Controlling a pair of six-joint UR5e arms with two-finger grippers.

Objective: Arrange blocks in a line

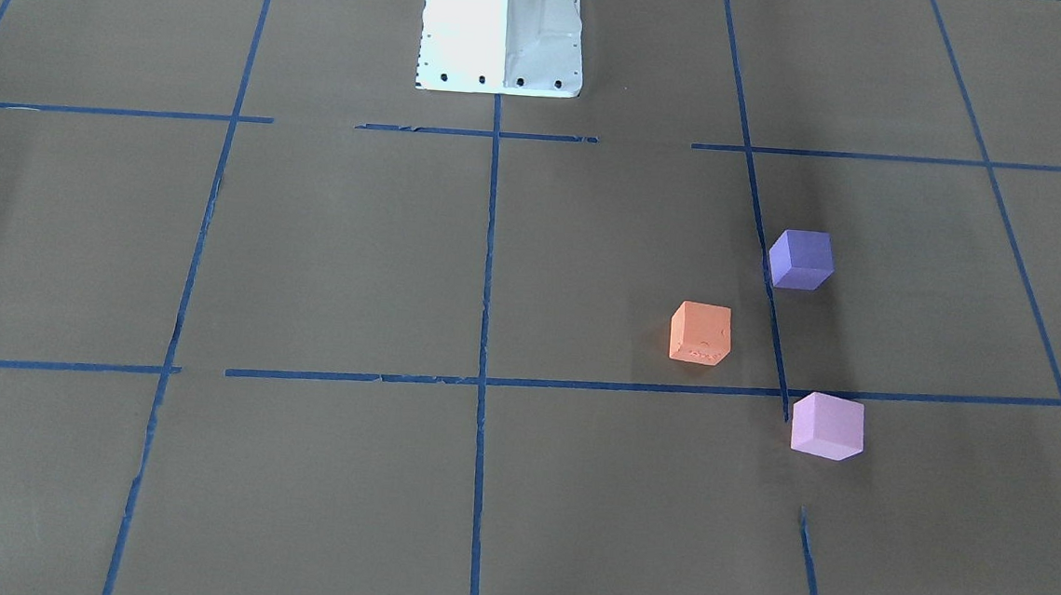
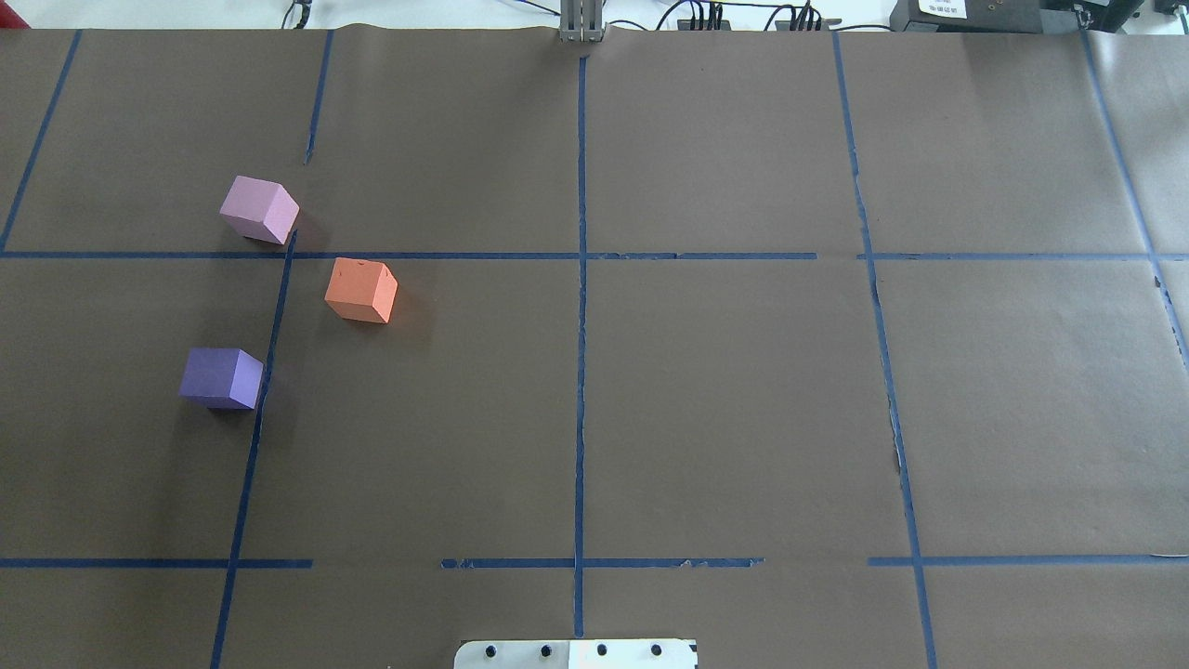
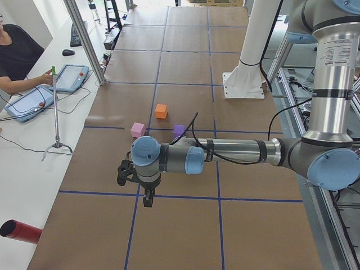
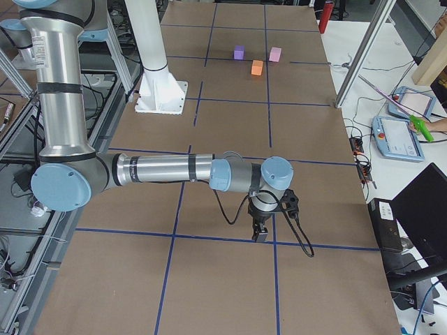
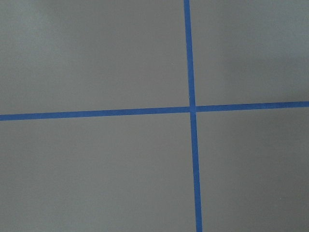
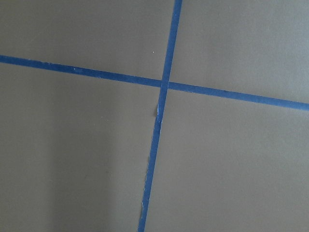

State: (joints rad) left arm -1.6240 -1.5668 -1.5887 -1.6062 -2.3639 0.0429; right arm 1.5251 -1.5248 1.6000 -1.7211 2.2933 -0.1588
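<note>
Three apart: orange block [image 2: 361, 291], violet block [image 2: 222, 378], pink block [image 2: 260, 210].
Only side views show left gripper [image 3: 147, 201], right gripper [image 4: 260, 234]; jaws: cannot tell.

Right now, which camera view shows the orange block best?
The exterior front-facing view: the orange block is close and unobstructed there, and the small dents on its front face show. The overhead view shows it clearly too. Both side views show it small and far. The wrist views show no block.
</note>
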